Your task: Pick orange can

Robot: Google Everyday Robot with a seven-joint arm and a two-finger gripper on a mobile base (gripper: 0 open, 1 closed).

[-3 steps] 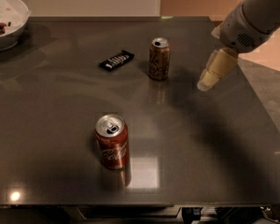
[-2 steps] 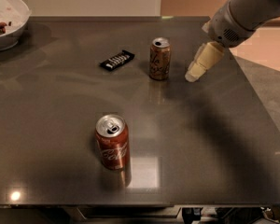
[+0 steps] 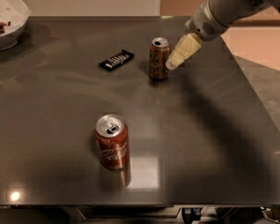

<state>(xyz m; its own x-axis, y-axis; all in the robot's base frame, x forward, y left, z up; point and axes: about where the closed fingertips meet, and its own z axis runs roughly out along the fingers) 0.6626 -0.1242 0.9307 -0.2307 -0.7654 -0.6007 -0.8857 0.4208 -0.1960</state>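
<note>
Orange can (image 3: 158, 59) stands upright, axis vertical, directly left of my gripper (image 3: 175, 60), whose tip hangs just beside the can's upper wall; open or closed, I cannot tell. Table (image 3: 214, 139) is dark and glossy. A black bar (image 3: 116, 59) lies left of the can, a cola can (image 3: 112, 143) well in front.

Perhaps breakroom: snack table (image 3: 210, 139) under hand (image 3: 172, 64)

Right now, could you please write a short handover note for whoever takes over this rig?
Gripper: hangs close right of the orange can, holding nothing; contact unclear.
Things: orange can upright at the far middle of the table; black wrapped bar to its left; red cola can upright nearer the camera.
Done: approach only; can not grasped.
Left: grasp and lift the orange can.
</note>
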